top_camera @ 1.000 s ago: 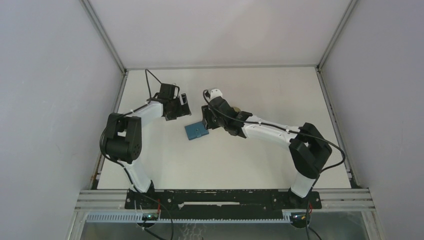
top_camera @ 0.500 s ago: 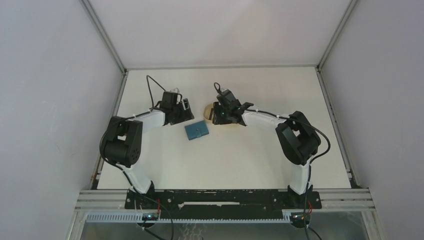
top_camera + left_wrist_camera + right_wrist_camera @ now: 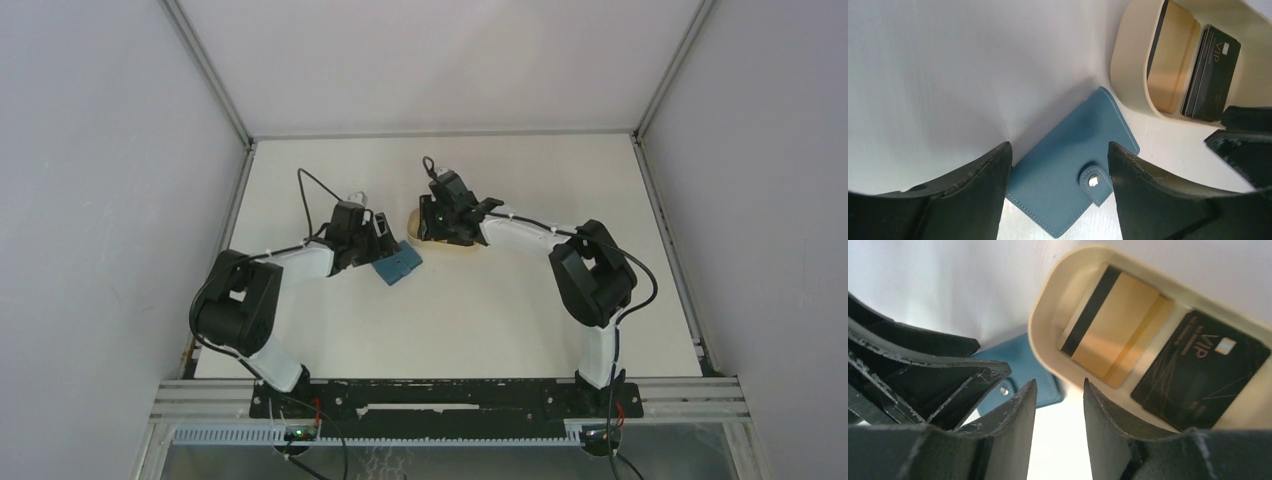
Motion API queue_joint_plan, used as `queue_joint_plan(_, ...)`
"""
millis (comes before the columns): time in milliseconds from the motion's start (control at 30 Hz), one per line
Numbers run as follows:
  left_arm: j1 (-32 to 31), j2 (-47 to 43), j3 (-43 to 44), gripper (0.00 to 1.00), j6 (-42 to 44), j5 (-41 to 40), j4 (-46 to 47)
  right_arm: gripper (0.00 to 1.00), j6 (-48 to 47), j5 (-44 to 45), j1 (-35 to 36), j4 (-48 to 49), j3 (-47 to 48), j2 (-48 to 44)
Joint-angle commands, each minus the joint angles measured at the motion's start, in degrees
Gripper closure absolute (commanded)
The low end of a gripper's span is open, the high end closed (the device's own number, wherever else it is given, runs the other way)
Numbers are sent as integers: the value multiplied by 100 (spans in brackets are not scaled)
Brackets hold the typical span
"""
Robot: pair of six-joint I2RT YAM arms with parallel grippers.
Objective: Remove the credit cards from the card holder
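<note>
Teal and finely grained, the card holder (image 3: 1068,165) is seen lying flat on the white table (image 3: 948,65), just beside the near-left end of the beige tray (image 3: 1040,335). One corner is set against the tray's rim or just short of it; contact cannot be told. It is folded shut, with its snap tab (image 3: 1093,181) fastened by a small silver stud, and pale stitching is seen along its edges. No card is seen poking out of it.

The holder is straddled by the left gripper (image 3: 1058,147), whose jaws are spread wide, one on each side. Nothing is clamped, as far as can be judged.

Inside the tray the credit cards (image 3: 1113,325) are found – tan-gold ones stacked slightly askew, the top one crossed by a dark magnetic stripe, with a black one marked VIP laid beside them. Over the tray's near rim the right gripper (image 3: 1059,384) is held, its jaws parted only narrowly and nothing caught between them.

The removal is judged to be largely done, since cards are already laid in the tray – but whether any are left inside the closed holder cannot be told.
</note>
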Motion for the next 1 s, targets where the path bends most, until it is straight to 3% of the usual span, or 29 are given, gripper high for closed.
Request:
queue_joint_plan(0,-103,-330,-455,25,-359,114,-273,51,-428,30,439,287,-135,-510)
queue_joint_plan(200,-127,-762,-874,25,-479,-26,-335,43,-1069,97,981,378,-293,-467)
queue_joint_plan(367,-76,-1027,-859,23,-250,-735,-917,39,-1439,316,1113,442,-331,-279)
queue_joint_plan(467,113,-953,-799,22,-139,-719,-1041,38,-1602,501,1141,438,-235,-173)
queue_joint_plan(967,181,-626,-858,27,-173,-601,-890,44,-1929,543,1250,263,334,552)
